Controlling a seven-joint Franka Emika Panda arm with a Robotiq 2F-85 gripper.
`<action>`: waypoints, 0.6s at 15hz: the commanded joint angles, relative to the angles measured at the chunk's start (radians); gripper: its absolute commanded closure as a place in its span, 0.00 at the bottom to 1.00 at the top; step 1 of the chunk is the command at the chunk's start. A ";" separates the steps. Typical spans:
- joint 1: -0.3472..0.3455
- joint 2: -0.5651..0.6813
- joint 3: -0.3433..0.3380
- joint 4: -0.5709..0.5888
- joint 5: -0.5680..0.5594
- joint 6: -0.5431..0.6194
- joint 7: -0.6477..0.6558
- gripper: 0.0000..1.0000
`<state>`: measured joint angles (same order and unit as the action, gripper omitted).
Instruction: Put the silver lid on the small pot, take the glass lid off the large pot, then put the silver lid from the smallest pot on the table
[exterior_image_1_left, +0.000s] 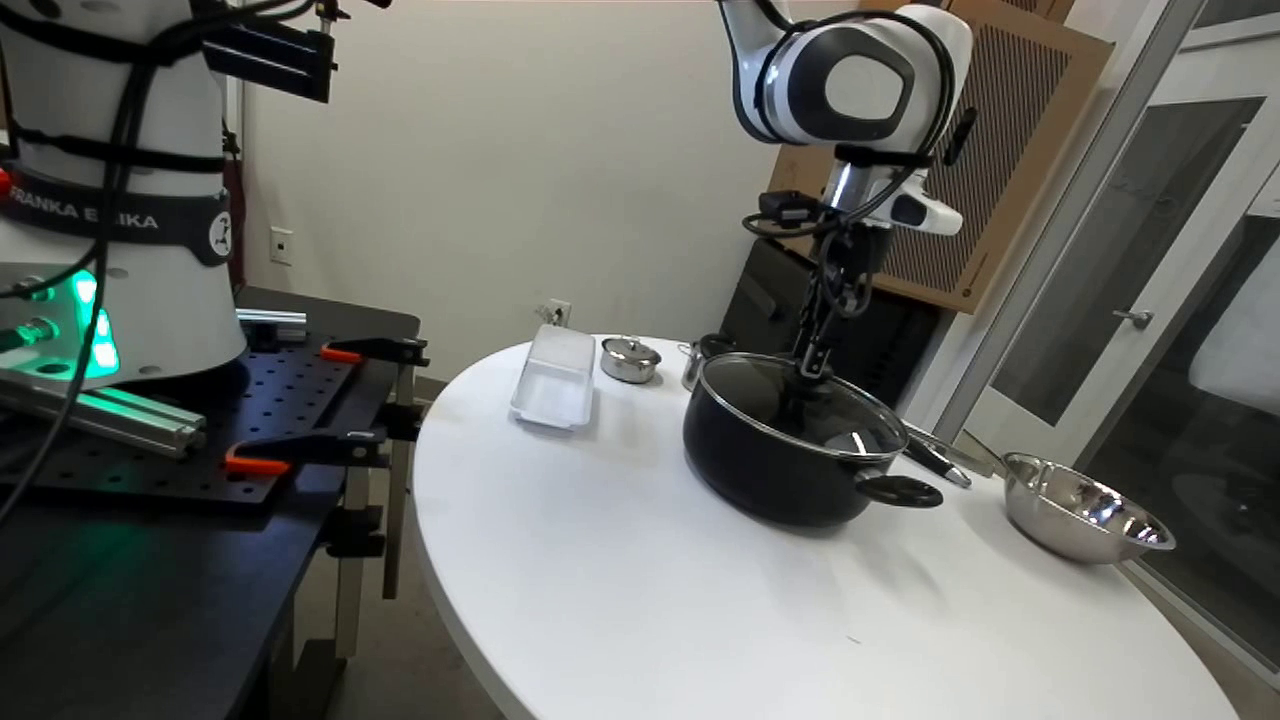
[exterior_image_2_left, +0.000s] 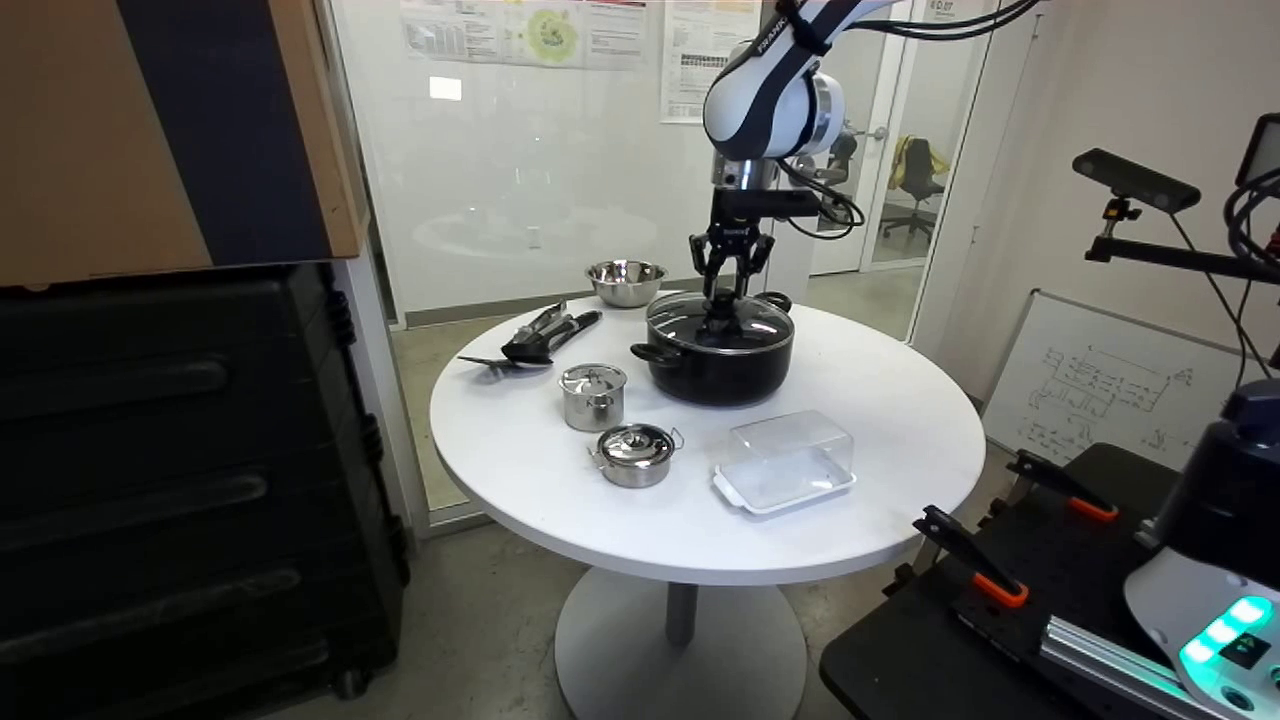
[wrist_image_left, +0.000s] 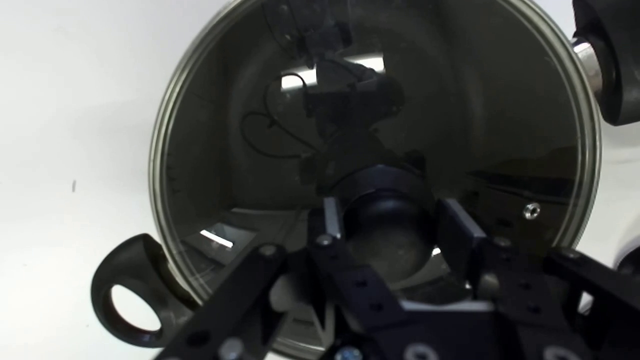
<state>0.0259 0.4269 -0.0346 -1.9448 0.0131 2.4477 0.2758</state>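
Note:
The glass lid (wrist_image_left: 240, 170) covers the large black pot (exterior_image_1_left: 760, 480), rim seated all round. My gripper (wrist_image_left: 390, 215) comes straight down from above with its fingers on both sides of the lid's black knob (wrist_image_left: 390, 245). Between the pads hardly any gap shows beside the knob, so the jaws look shut on it. Both exterior views show the gripper (exterior_image_1_left: 808, 375) (exterior_image_2_left: 725, 287) at the knob. The small pot (exterior_image_2_left: 636, 470), low with wire handles, stands on the white table (exterior_image_1_left: 620, 590) with the silver lid (exterior_image_2_left: 636, 443) on top.
A taller lidded silver canister (exterior_image_2_left: 593, 400) stands beside the small pot. Nearby sits a clear plastic box (exterior_image_1_left: 556, 375). Black utensils (exterior_image_2_left: 540, 340) and a steel bowl (exterior_image_1_left: 1080, 510) lie beyond the large pot. Its side handles (exterior_image_1_left: 900, 490) stick out over the table.

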 joint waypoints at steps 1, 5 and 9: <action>0.012 0.012 -0.012 0.027 0.001 -0.019 0.016 0.76; 0.011 -0.002 -0.005 0.014 0.005 -0.013 0.004 0.76; 0.013 -0.076 0.010 -0.038 0.008 0.006 -0.026 0.76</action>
<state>0.0288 0.4220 -0.0320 -1.9469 0.0131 2.4505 0.2722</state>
